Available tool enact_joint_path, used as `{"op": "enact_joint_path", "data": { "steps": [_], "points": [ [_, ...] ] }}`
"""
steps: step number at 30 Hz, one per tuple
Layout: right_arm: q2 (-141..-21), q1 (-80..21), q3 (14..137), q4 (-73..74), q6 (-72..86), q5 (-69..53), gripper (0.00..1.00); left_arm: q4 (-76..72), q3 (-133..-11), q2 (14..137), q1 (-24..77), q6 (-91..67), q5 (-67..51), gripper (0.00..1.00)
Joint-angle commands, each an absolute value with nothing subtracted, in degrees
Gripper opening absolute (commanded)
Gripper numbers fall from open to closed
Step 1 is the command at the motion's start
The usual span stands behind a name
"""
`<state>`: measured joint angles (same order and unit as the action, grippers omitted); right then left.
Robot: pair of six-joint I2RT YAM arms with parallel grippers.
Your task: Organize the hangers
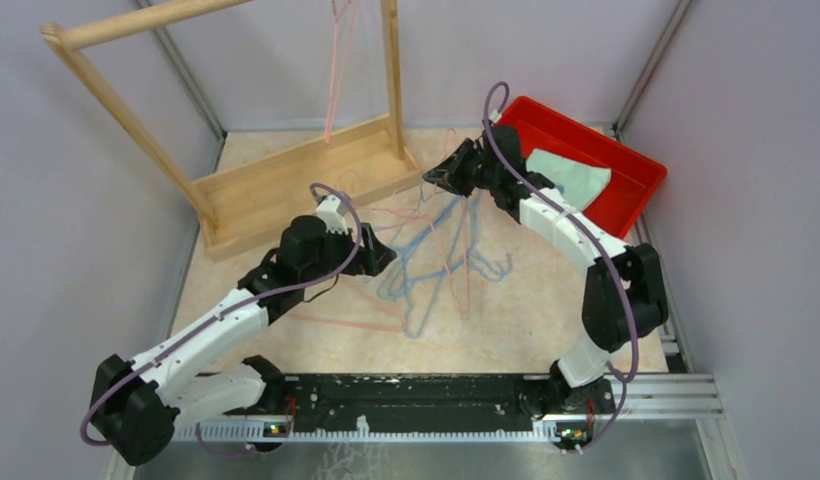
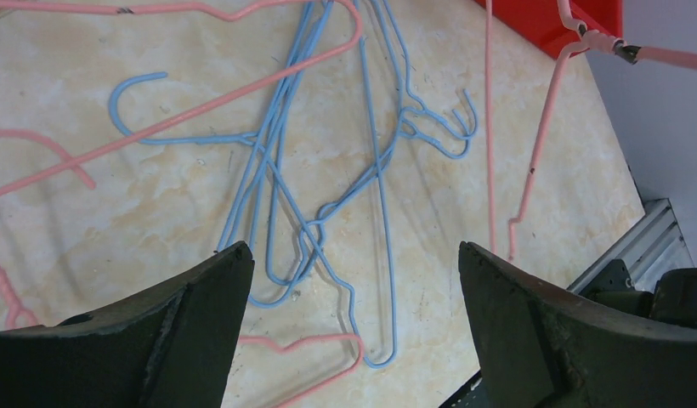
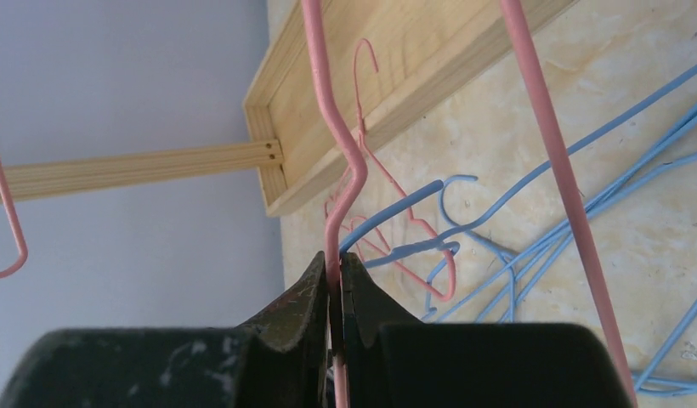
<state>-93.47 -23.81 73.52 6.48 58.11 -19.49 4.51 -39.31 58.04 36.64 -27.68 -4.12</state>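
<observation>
A tangle of light blue hangers (image 1: 431, 265) (image 2: 277, 161) lies mid-table, with pink hangers (image 1: 331, 320) (image 2: 303, 344) among them. My left gripper (image 1: 386, 258) (image 2: 355, 272) hovers over the pile's left side, open, with nothing between its fingers. At the pile's far edge my right gripper (image 1: 433, 178) (image 3: 334, 265) is shut on the wire of a pink hanger (image 3: 332, 127) (image 1: 468, 280), which hangs raised above the table. Another pink hanger (image 1: 333, 70) hangs from the top rod of the wooden rack (image 1: 286, 185).
The rack's tray base (image 3: 388, 76) sits at the back left. A red bin (image 1: 636, 195) holding a green cloth (image 1: 571, 175) stands at the back right. Grey walls close in both sides. A metal rail (image 1: 416, 400) runs along the near edge.
</observation>
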Motion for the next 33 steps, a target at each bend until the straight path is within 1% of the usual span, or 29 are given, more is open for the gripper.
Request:
{"op": "enact_joint_path", "data": {
  "steps": [1, 3, 6, 10, 13, 14, 16, 18, 24, 29, 31, 33],
  "points": [
    [-90.2, -22.9, 70.8, 9.0, 55.4, -17.6, 0.10, 3.2, -40.6, 58.5, 38.8, -28.1, -2.3, 0.95],
    [-90.9, -22.8, 69.8, 8.6, 54.5, -18.0, 0.13, 3.6, -40.8, 58.8, 39.1, -27.9, -1.9, 0.95],
    [-92.9, -22.7, 69.2, 9.1, 53.7, -19.0, 0.29, 3.9, -41.4, 59.3, 39.4, -27.8, -1.4, 0.95],
    [-94.2, -22.7, 68.9, 9.2, 52.1, -19.7, 0.36, 3.9, -42.1, 60.3, 39.8, -27.7, -0.9, 0.95],
    [-97.4, -22.5, 68.8, 8.4, 52.0, -20.5, 0.37, 3.8, -42.2, 60.5, 40.2, -27.8, -0.1, 0.95],
    [-97.8, -22.5, 68.9, 8.0, 52.0, -20.9, 0.35, 3.8, -42.2, 60.6, 40.4, -27.9, 0.0, 0.95],
    [-98.5, -22.3, 68.7, 6.9, 52.7, -21.9, 0.28, 3.9, -42.1, 60.8, 40.6, -28.2, 0.1, 0.95],
    [-99.1, -22.2, 68.3, 5.0, 53.8, -23.5, 0.27, 3.8, -42.1, 61.0, 40.7, -28.3, 0.2, 0.95],
    [-100.8, -22.1, 67.5, -0.5, 55.1, -28.8, 0.30, 3.8, -41.8, 61.2, 41.0, -28.4, 0.8, 0.95],
    [-102.7, -22.1, 68.2, -3.6, 55.9, -33.6, 0.40, 3.6, -42.2, 62.1, 41.0, -27.8, 0.8, 0.95],
    [-103.1, -22.1, 68.5, -3.6, 55.8, -34.1, 0.46, 3.3, -42.3, 62.4, 41.0, -27.8, 0.7, 0.96],
    [-103.1, -22.1, 68.6, -3.9, 55.8, -34.9, 0.47, 3.2, -42.5, 62.6, 41.0, -27.8, 0.6, 0.96]
  ]
}}
